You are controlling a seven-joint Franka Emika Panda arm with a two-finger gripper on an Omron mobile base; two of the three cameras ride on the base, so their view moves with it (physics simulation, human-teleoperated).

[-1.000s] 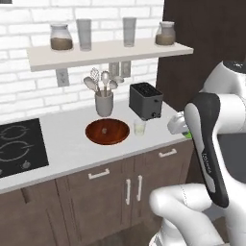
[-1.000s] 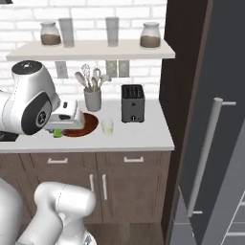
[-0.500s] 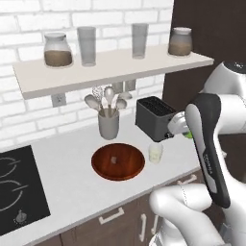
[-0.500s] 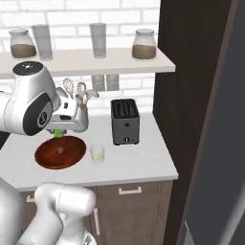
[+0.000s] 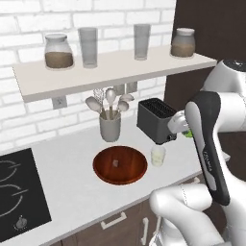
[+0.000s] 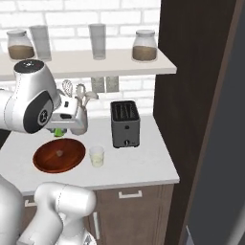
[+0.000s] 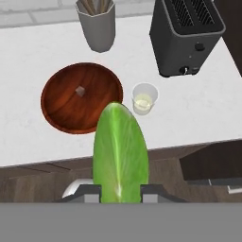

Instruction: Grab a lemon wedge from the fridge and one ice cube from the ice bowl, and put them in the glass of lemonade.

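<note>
white counter [image 5: 72, 187]: gripper [image 7: 121, 191] jaws clamp the lemon wedge [image 7: 121, 153]; small glass of lemonade [image 7: 143, 99] risks a miss.

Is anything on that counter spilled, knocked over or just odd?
Nothing stands out. The glass, toaster and utensil cup stand upright, and one ice cube lies in the bowl. No spills show.

Arm raised, claw [image 7: 121, 189] clamped (on wedge)
</note>
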